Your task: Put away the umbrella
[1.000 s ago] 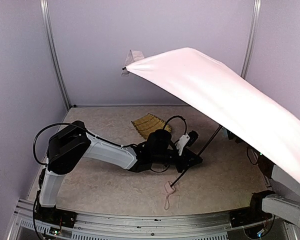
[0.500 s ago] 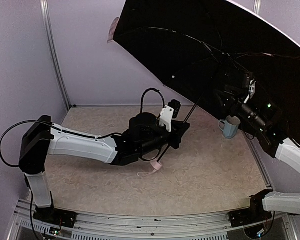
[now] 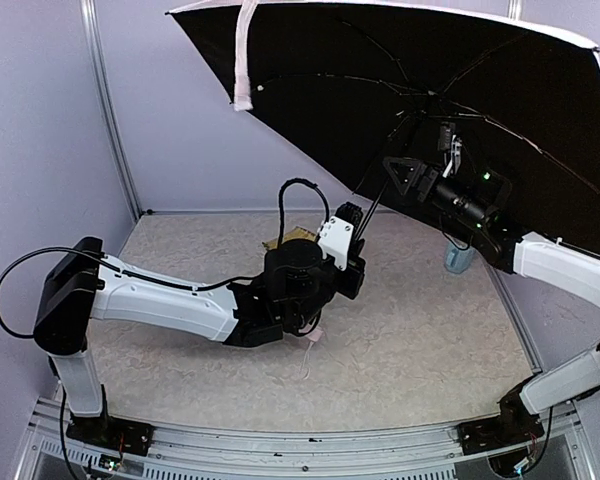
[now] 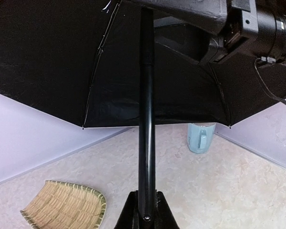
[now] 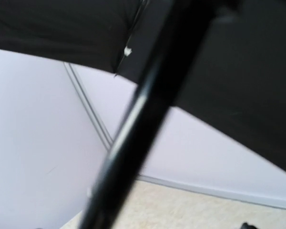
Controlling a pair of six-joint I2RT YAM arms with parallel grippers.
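Left gripper [image 4: 145, 213] was clamped tight on the bottom of the umbrella [image 3: 410, 70] shaft [image 4: 146, 119], and the thing stood wide open over the table [image 3: 420, 340], black underside facing my top cam. Right gripper [image 3: 398, 178] sat higher up the shaft with its 2 fingers spread wide; couldn't tell if they touched it. Blue mug [image 4: 200, 137] and bamboo tray [image 4: 66, 210] sat on the table below.

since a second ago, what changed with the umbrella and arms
The umbrella tipped back, now showing its black underside instead of its pink top. The left gripper, shut on the shaft, carried it toward the back wall. The right gripper rose beside the shaft, open. Bamboo tray stayed.
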